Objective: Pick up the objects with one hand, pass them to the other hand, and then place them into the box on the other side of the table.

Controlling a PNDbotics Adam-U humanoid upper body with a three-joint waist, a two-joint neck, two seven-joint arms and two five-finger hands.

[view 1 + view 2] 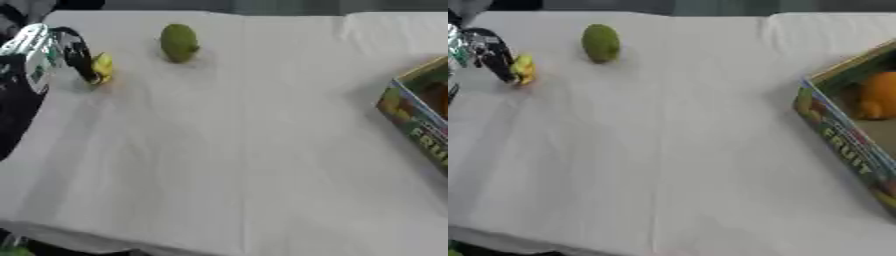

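One hand only shows, the robot's left hand (52,50), entering at the far left edge of the table with its black fingers (80,57) angled down toward the cloth. Those fingers are against a small yellow object (103,67), which sits at their tips on the table; whether they pinch it or merely touch it cannot be told. The left arm, silver and black, fills the upper left corner in the left eye view, while the right eye view catches little more than the dark fingers and the yellow piece.

Just beyond, toward the far edge and apart from the hand, a green fruit (178,43) rests on the white tablecloth (227,150). From there a wide bare stretch of cloth runs across the middle and down to the near edge.

At the right edge stands the box (837,135), printed with fruit pictures and lettering, well apart from the hand. The right eye view shows more of its inside, where an orange fruit (877,95) lies; the left eye view shows only the box's corner and side wall.
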